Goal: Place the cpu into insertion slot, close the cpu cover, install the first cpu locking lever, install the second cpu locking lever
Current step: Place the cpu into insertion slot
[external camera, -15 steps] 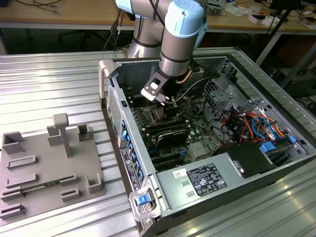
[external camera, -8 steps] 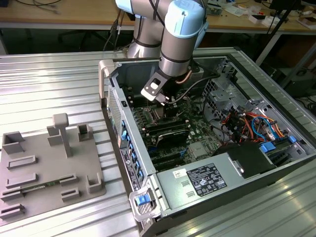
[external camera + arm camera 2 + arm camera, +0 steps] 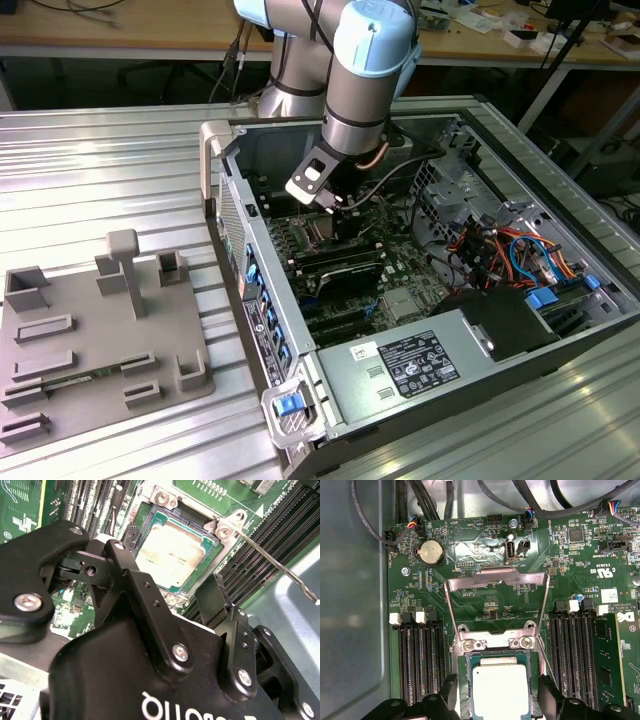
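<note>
The cpu (image 3: 500, 692), a silver-topped square chip, lies flat in the insertion slot (image 3: 495, 641), a dark socket with a silver frame. In the second wrist view the cpu (image 3: 172, 552) sits level in the socket. The cpu cover (image 3: 497, 576) stands swung back on its hinge, away from the chip. One thin locking lever (image 3: 272, 562) sticks up free beside the socket. My gripper (image 3: 498, 696) is open just above the chip, with one black finger (image 3: 449, 690) on each side and a gap to the chip's edges. In the exterior view the gripper (image 3: 325, 205) reaches down into the computer case.
Long black memory slots (image 3: 417, 660) flank the socket on both sides. Cables (image 3: 420, 500) and a coin battery (image 3: 431, 552) lie beyond the cover. The case walls (image 3: 260, 330), a power supply (image 3: 405, 365) and drive wiring surround the arm. A grey fixture plate (image 3: 90, 340) lies on the table.
</note>
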Tool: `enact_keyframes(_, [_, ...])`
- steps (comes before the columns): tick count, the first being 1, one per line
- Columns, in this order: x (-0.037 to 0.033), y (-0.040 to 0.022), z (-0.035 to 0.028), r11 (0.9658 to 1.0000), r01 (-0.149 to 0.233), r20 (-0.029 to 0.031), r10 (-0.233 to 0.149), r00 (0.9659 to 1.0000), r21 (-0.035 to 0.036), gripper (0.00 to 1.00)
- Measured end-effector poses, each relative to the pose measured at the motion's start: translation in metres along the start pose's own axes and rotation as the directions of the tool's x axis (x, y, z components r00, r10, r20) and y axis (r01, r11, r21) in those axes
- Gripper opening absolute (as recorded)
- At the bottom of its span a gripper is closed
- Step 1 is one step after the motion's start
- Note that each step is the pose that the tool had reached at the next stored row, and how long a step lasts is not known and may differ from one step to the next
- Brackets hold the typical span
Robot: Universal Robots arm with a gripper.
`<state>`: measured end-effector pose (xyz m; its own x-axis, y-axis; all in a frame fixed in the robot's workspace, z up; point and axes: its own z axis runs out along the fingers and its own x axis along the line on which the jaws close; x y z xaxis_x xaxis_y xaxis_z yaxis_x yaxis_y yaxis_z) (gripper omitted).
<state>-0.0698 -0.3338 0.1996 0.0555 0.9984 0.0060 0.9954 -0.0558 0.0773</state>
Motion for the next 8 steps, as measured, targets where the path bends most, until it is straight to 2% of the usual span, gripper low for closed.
enact_keyframes(4, [0.0000, 0.0001, -0.0005, 1.0000, 0.000, 0.0002, 0.000, 1.0000, -0.0001, 0.75])
enact_keyframes(8, [0.0001, 0.0005, -0.0068, 1.0000, 0.000, 0.0015, 0.000, 1.0000, -0.0001, 0.75])
